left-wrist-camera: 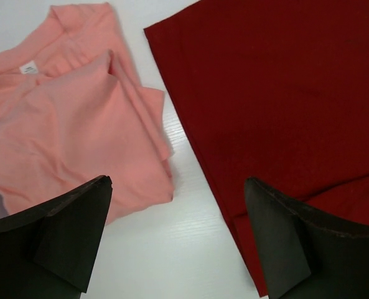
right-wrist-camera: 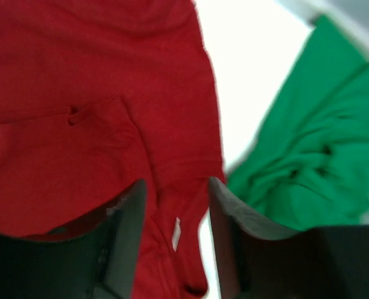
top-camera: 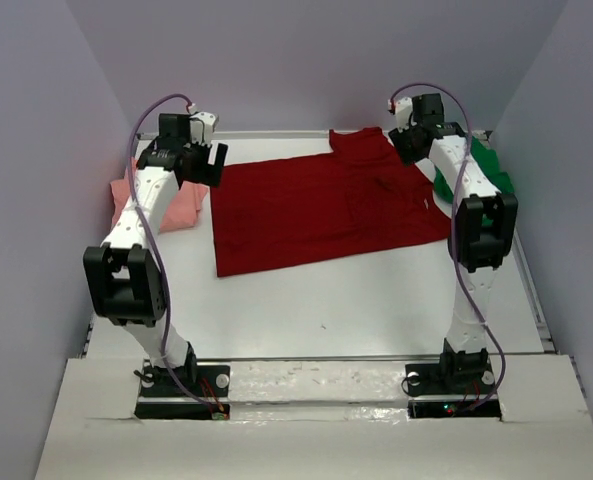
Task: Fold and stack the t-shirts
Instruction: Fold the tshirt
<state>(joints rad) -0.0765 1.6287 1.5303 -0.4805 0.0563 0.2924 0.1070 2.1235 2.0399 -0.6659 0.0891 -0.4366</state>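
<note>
The dark red t-shirt (top-camera: 316,210) lies spread flat across the far middle of the tabletop (top-camera: 356,300), its collar end toward the far right. The left hand (top-camera: 206,170) hangs over the shirt's far left corner with its jaws fully released and nothing between them. In the left wrist view, one finger sits over the folded salmon pink t-shirt (left-wrist-camera: 78,124) and the other over the red cloth's edge, with a bare strip of tabletop between the two garments. The right hand (top-camera: 404,150) hovers above the shirt's collar and sleeve area with its jaws parted. From its wrist, red fabric shows through the gap below, not pinched. The bright green t-shirt (right-wrist-camera: 308,156) lies crumpled just right of the red one, near the tabletop's far right corner.
</note>
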